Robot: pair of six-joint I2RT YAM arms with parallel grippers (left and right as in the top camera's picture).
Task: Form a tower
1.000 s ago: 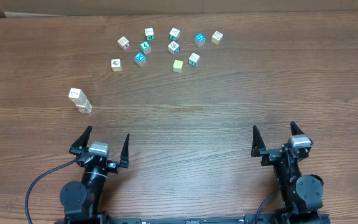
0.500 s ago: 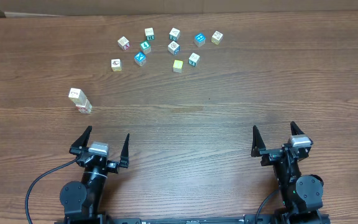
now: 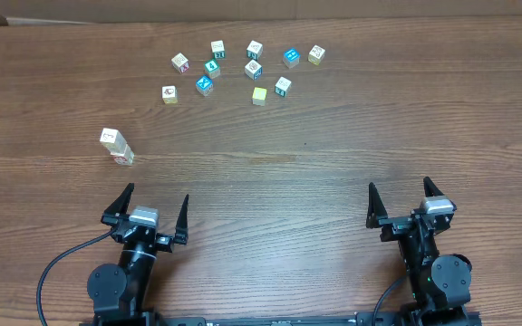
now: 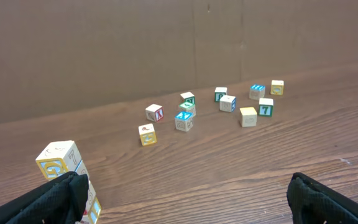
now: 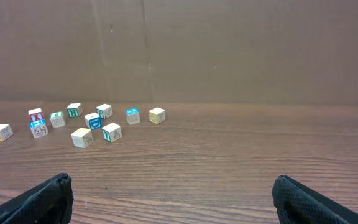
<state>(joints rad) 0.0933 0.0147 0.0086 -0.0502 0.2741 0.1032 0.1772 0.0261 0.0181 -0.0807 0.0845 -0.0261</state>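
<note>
Tower up, arms parked at the bottom of the frame.
Nothing has moved over the last second (arms idle), so the build looks done or paused. Tower (image 3: 116, 147) stands at left of centre on the table (image 3: 333, 136), well apart from the loose cubes (image 3: 253, 70) at upper middle. Left end effector (image 3: 158, 193) and right end effector (image 3: 400, 184) gape wide, empty.

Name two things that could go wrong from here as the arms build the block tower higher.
1. The tower is narrow and stands just ahead of the left gripper; reaching past it towards the loose cubes could clip and topple it.
2. The loose cubes lie close together, so wide-open fingers may nudge neighbours while picking one.
</note>
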